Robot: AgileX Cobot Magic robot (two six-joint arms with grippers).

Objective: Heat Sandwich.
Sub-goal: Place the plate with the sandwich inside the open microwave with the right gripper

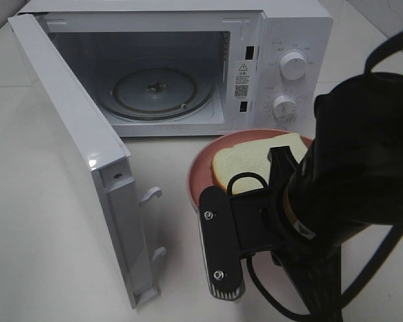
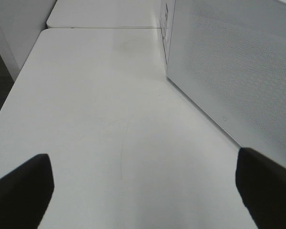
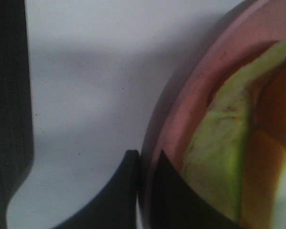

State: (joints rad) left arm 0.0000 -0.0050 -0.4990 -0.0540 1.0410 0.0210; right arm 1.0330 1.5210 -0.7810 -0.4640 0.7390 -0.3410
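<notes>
White counter (image 1: 27, 201) is stretching under everything, and low over it the right pincer (image 3: 144, 160) is pinching its jaws tight on the rim of the round pink plate (image 3: 181, 95), which is sitting just in front of the microwave (image 1: 295, 33) with the sandwich (image 1: 255, 161) lying flat on it. Meanwhile the left pincer (image 2: 143, 191) is hanging with its fingers (image 2: 19, 191) spread wide and gripping nothing, just beside a dotted white panel of the microwave. That microwave's door (image 1: 80, 147) is standing swung open, baring the glass turntable (image 1: 154, 90) inside.
</notes>
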